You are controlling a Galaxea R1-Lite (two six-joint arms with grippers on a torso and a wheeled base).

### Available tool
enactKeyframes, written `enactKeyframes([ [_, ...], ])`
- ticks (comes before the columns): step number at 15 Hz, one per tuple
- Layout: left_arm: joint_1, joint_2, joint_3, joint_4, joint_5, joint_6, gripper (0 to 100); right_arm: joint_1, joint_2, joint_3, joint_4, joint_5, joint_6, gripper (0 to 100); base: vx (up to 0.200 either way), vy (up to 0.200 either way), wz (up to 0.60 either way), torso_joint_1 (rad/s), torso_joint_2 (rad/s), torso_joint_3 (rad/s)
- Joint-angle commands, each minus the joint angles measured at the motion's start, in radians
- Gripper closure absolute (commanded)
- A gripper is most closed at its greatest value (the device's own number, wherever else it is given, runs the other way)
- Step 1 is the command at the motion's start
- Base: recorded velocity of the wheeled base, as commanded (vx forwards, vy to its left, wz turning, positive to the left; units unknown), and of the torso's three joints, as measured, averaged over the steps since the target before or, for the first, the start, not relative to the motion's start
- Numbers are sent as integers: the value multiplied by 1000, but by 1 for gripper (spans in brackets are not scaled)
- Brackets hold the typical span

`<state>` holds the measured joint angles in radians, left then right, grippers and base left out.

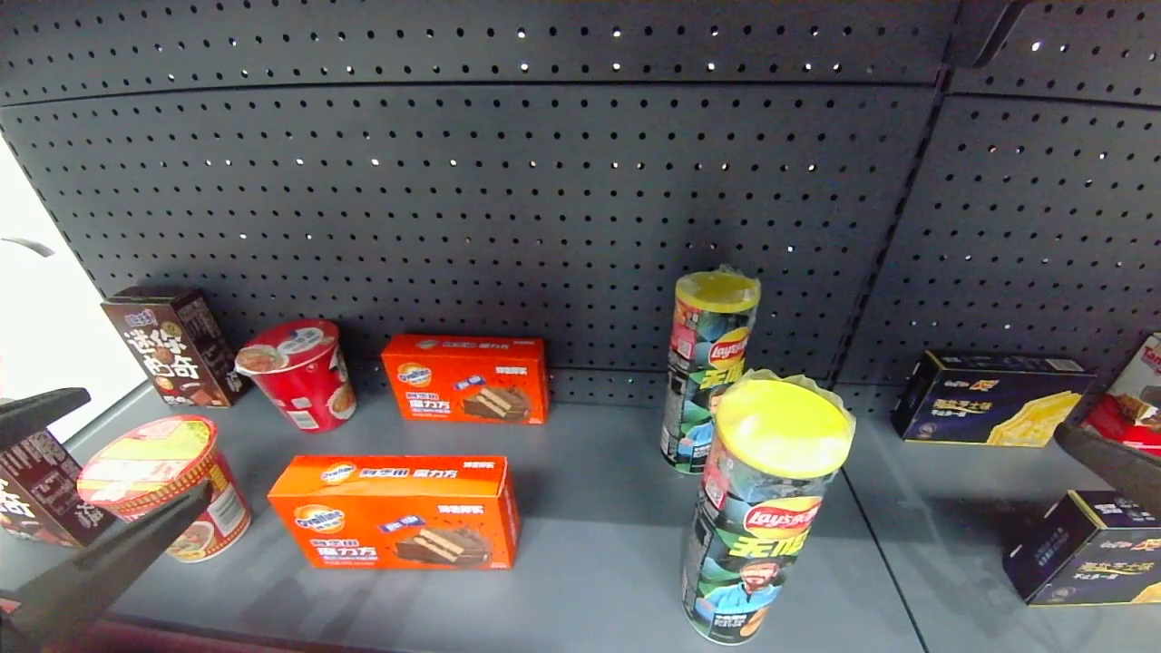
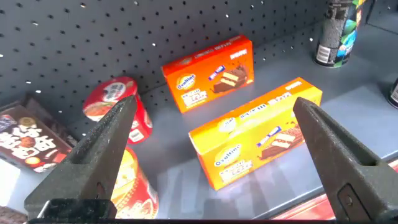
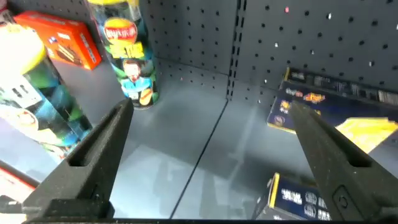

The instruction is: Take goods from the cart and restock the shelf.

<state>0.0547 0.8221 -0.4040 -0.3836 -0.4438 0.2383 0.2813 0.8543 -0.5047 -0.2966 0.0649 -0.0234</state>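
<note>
A grey shelf (image 1: 599,544) with a pegboard back holds goods. Two orange cake boxes stand on it, one in front (image 1: 396,512) and one behind (image 1: 467,378). Two yellow-lidded chip cans stand upright right of the middle, one in front (image 1: 766,517) and one behind (image 1: 712,367). My left gripper (image 2: 214,102) is open and empty, level with the shelf's front left, with the front orange box (image 2: 255,140) beyond its fingers. My right gripper (image 3: 210,109) is also open and empty, at the far right by the dark blue boxes (image 3: 336,109).
At the left stand a red cup (image 1: 299,372), a noodle cup (image 1: 163,485) and two brown boxes (image 1: 177,345) (image 1: 36,490). Two dark blue boxes (image 1: 993,399) (image 1: 1084,549) and a red box (image 1: 1129,399) sit on the right section. Bare shelf lies between the orange boxes and the cans.
</note>
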Motion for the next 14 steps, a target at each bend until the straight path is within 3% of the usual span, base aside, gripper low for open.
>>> enactKeyframes([
  [1,1,-8,7,0,1,1,0,44,31,11,-1,-2,-10,0,0,0,0,0,0,0],
  [6,1,-5,8,0,2,-1,0,49,91,2,-3,1,-36,0,0,0,0,0,0,0],
  [14,-3,32,7,-1,-4,1,0,230,229,58,42,7,-122,0,0,0,0,0,0,0],
])
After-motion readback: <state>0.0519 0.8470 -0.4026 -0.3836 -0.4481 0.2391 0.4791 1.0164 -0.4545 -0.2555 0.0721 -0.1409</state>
